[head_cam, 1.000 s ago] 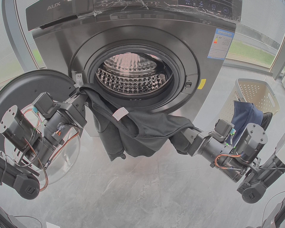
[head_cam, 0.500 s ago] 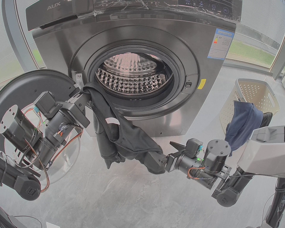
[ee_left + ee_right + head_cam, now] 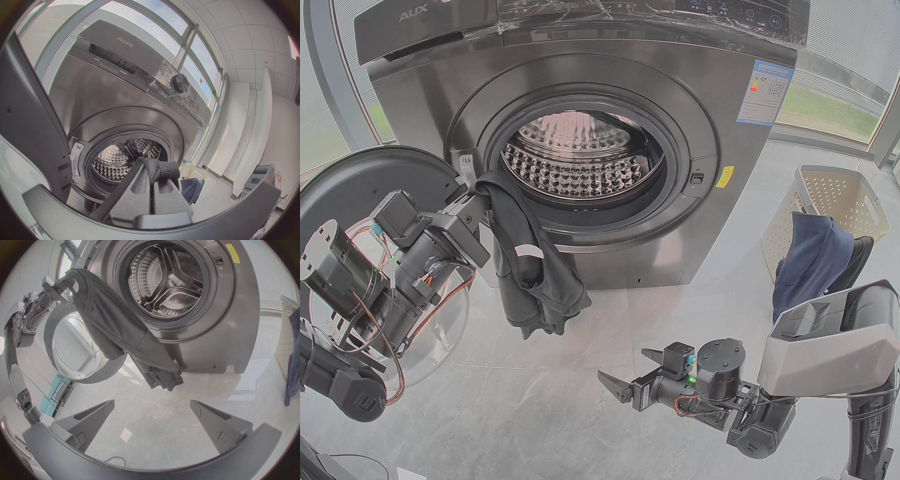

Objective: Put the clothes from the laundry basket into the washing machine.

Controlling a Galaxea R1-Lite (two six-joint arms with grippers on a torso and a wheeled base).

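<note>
A black garment (image 3: 531,262) (image 3: 118,330) hangs in front of the washing machine's round opening (image 3: 582,156), at its left rim. My left gripper (image 3: 478,195) is shut on the garment's top corner (image 3: 162,170). The cloth droops free below, clear of the floor. My right gripper (image 3: 628,370) (image 3: 151,408) stands open low over the floor, to the right of and below the garment, with nothing between its fingers. The steel drum (image 3: 162,280) inside is bare. A navy garment (image 3: 812,262) drapes over the rim of the white laundry basket (image 3: 837,194) at right.
The machine's round door (image 3: 369,181) is swung open to the left, behind my left arm. Grey tiled floor (image 3: 550,412) lies open in front of the machine. The basket stands apart from the machine, to its right, near a window wall.
My right gripper has let go of the black garment, opened, and dropped down and back toward the floor. The freed cloth has swung left and hangs from my left gripper alone.
</note>
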